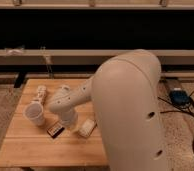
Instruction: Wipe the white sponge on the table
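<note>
On table [25,145]: gripper [70,125] (finger state unclear) beside white sponge [87,128], near dark bar [54,129].

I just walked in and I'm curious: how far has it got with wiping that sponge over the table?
Done: the arm has moved the sponge over the table. In hand: the gripper sits low beside the white sponge, near the dark bar and paper cup. Left: I can't confirm a grasp, so it's unclear if more wiping strokes are to come.
</note>
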